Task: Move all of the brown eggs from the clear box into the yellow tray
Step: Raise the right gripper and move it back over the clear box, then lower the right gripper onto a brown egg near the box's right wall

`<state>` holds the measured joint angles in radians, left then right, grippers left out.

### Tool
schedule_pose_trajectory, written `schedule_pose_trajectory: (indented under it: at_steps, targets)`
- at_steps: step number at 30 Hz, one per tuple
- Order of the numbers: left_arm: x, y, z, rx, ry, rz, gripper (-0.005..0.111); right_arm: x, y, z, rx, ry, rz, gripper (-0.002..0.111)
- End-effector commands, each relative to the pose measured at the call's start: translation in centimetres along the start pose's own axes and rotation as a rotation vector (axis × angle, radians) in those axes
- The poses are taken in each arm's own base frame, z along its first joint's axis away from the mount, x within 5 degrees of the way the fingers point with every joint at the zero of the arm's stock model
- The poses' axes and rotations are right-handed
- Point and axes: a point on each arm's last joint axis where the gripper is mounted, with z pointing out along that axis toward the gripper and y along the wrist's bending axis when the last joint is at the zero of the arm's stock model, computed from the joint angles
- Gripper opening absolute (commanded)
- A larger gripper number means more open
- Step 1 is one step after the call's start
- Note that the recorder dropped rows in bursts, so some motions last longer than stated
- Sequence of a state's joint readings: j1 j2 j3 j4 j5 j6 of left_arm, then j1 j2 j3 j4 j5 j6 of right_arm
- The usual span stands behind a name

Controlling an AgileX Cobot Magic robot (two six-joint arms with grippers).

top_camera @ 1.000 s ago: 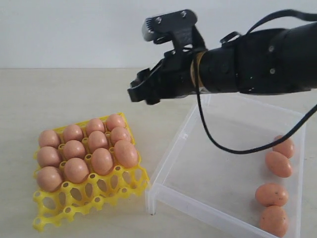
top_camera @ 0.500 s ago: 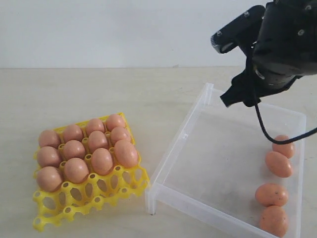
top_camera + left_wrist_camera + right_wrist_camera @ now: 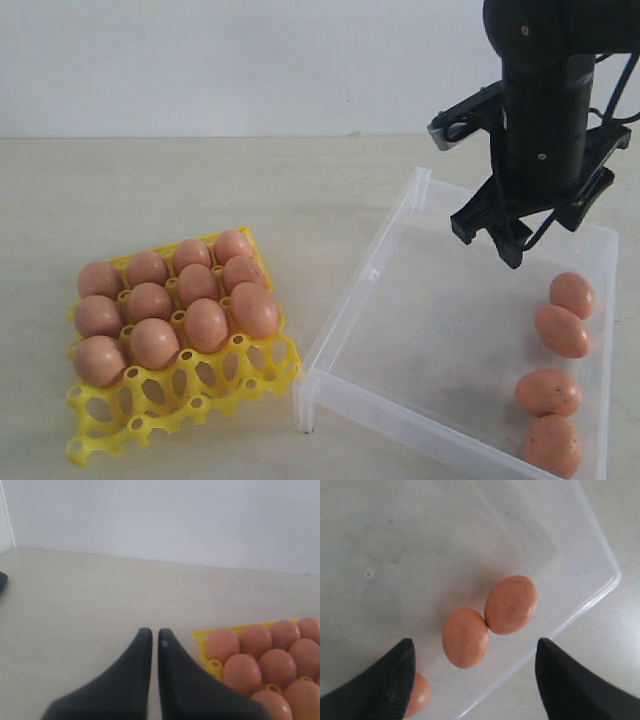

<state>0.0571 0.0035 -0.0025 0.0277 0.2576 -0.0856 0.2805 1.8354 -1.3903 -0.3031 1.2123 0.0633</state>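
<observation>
1. Orange-brown shells first: we count sixteen brown eggs (image 3: 206,325) in all, four inside the clear box (image 3: 430,340) and twelve outside it.
2. We see one clear box, lying on the pale table (image 3: 200,180). Its four eggs sit in a line along the wall farthest from the yellow tray (image 3: 150,415).
3. Of those four, the two nearest the box's far corner touch each other, as the right wrist view shows. The other two form a close pair toward the box's near corner.
4. We see one yellow tray, just beside the box's left wall in the exterior view. Whether tray and box touch we cannot tell.
5. The twelve eggs outside the box all stand in the tray, in three rows of four. The fourth row of cups shows open holes.
6. We count two grippers. The right gripper (image 3: 520,240) hangs pointing down above the box's far half, its fingers spread wide with nothing between them. In its wrist view the touching pair of eggs lies below the gap.
7. The left gripper (image 3: 154,636) is outside the box, on the side where the tray lies, its fingers pressed together on nothing.
</observation>
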Motion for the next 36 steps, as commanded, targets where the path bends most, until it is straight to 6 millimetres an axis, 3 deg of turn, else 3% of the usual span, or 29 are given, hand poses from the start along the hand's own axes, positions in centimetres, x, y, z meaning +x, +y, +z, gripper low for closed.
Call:
schedule_pose_trajectory:
  at_steps: [1, 8, 26, 36]
  targets:
    - [0.1, 0.0, 0.0, -0.003, -0.003, 0.002, 0.004, -0.4, 0.1, 1.5, -0.009, 0.049, -0.02, 0.061]
    - [0.1, 0.0, 0.0, -0.003, -0.003, 0.002, 0.004, -1.0, 0.9, 4.3, -0.012, 0.127, -0.043, 0.061]
    - [0.0, 0.0, 0.0, -0.003, -0.005, 0.002, 0.004, -0.7, -0.6, 5.3, -0.096, 0.158, 0.073, 0.061]
    - [0.0, 0.0, 0.0, -0.003, -0.005, 0.002, 0.004, 1.9, -0.1, 7.8, -0.076, 0.278, -0.014, 0.061]
